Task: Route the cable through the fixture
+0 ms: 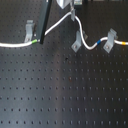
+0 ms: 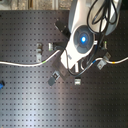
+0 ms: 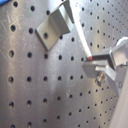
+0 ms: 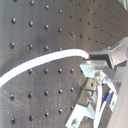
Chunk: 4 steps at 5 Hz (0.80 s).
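My gripper (image 1: 73, 15) sits at the upper edge of the first exterior view, pinching the cable (image 1: 60, 23) and lifting it clear of the board. From the pinch the cord slopes down toward the first exterior view's left, to a green band (image 1: 33, 42) beside a clip (image 1: 30, 31). On the other side it drops, dips past the middle clip (image 1: 78, 41) and rises to blue and yellow bands at the right-hand clip (image 1: 110, 40).

Second exterior view: my arm (image 2: 80, 37) hides the gripper. The cable (image 2: 22, 63) comes in from the second exterior view's left and passes under the arm, then leaves on the right past the yellow band (image 2: 111, 62).

First wrist view: fingers (image 3: 102, 62) closed on the cable (image 3: 80, 37). The cord arcs away from the fingertips toward the left.

Second wrist view: the cable (image 4: 35, 65) arcs away from the closed fingers (image 4: 100, 60). Another clip (image 4: 80, 112) lies close beside the gripper.

Judgement: the next move hinges on lowering the held span, kept in line, into the clip just ahead.
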Tool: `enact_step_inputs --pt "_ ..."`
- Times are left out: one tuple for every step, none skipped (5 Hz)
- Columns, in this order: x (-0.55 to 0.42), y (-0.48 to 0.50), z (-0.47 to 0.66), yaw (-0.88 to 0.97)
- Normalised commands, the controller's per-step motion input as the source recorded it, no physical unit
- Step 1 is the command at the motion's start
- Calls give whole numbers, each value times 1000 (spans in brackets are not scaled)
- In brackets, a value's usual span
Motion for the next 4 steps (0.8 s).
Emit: enact_step_inputs --pt "208 -201 -9 0" --pt "94 -259 -13 0" --pt "-51 -168 -22 -83" --pt "-74 -94 -101 -9"
